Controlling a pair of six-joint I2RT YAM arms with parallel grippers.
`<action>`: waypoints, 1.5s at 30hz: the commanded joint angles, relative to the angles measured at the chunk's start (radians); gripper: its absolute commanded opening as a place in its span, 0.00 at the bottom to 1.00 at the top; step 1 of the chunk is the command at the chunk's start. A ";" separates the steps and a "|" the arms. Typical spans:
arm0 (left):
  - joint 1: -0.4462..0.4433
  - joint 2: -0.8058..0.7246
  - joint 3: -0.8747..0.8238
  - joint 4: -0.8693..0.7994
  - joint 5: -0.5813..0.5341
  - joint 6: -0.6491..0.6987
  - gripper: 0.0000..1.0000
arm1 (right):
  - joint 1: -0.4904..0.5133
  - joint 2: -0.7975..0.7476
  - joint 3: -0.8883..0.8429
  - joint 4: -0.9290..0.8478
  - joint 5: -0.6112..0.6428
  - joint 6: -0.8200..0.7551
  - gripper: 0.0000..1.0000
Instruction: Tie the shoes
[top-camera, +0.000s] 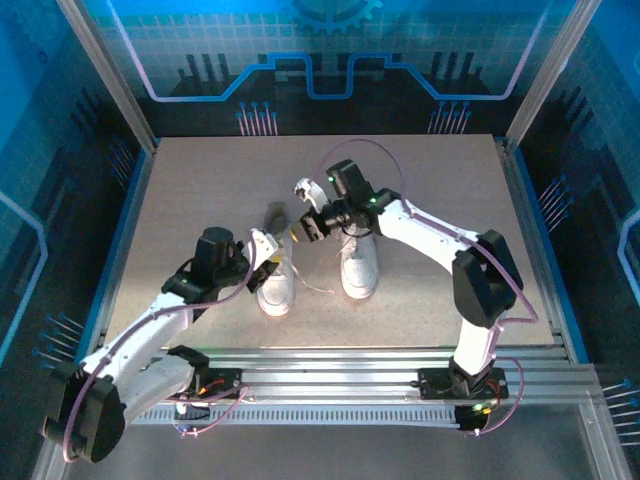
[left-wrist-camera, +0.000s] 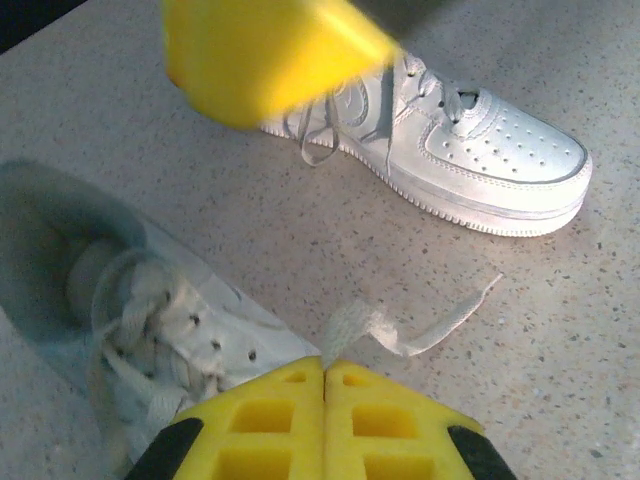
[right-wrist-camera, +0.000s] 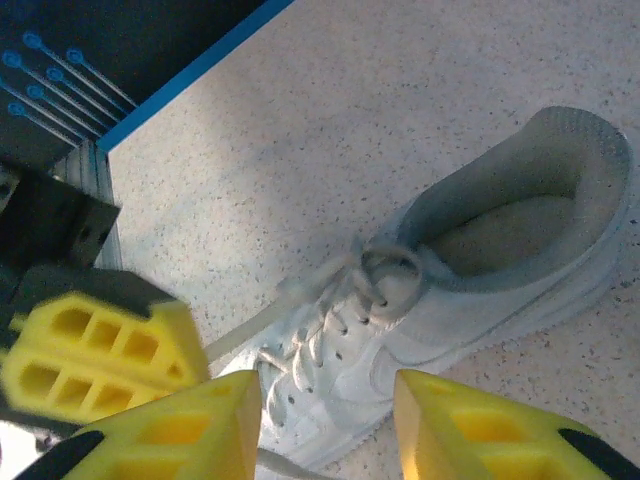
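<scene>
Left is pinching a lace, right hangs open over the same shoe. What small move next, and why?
Probably lower the right gripper to the lace loop atop the shoe and close: its jaws stand open and empty, while the left gripper looks shut on one lace.

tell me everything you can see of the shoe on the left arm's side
The left shoe is a white low-top sneaker that looks like smooth leather, with a greyish lining inside its empty opening. It stands upright on the speckled table, toe toward the arms' bases. Its flat white lace runs through the eyelets, with a small loop near the tongue, and is not tied in a bow. One end is pinched in the shut left claw, and its tip trails loose on the table.
</scene>
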 joint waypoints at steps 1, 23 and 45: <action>-0.007 -0.045 -0.034 0.042 -0.033 -0.108 0.00 | 0.008 0.107 0.118 -0.139 0.032 0.085 0.41; -0.007 -0.035 -0.014 0.039 -0.032 -0.092 0.00 | 0.080 0.294 0.384 -0.346 0.154 0.019 0.10; 0.087 0.262 0.274 -0.163 -0.009 -0.137 0.00 | 0.060 0.032 -0.019 0.205 0.110 -0.010 0.00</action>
